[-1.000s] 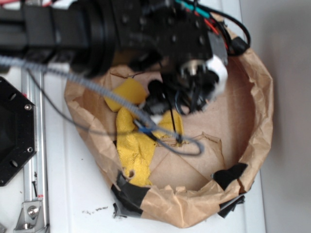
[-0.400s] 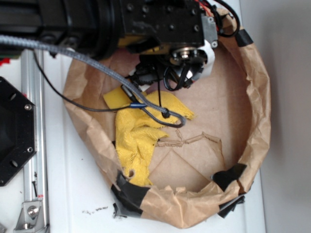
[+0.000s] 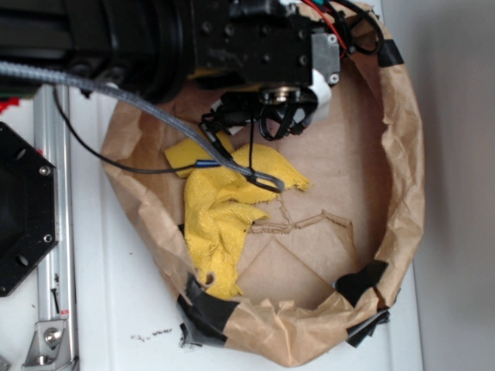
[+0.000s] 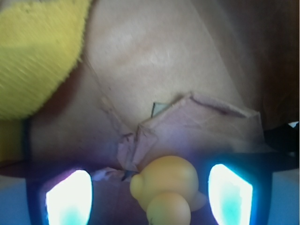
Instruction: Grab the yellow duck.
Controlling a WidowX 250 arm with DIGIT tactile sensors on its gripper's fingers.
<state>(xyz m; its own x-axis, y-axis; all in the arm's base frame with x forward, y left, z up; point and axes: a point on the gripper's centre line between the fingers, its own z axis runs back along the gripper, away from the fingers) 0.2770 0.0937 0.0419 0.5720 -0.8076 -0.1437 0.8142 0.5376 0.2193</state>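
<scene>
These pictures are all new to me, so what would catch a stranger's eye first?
In the wrist view, a small yellow duck sits low in the middle, between two glowing gripper fingers, which stand apart on either side of it. In the exterior view, the big black robot arm fills the top and hangs over a crumpled brown paper ring. A bright yellow cloth lies inside the ring at its left.
</scene>
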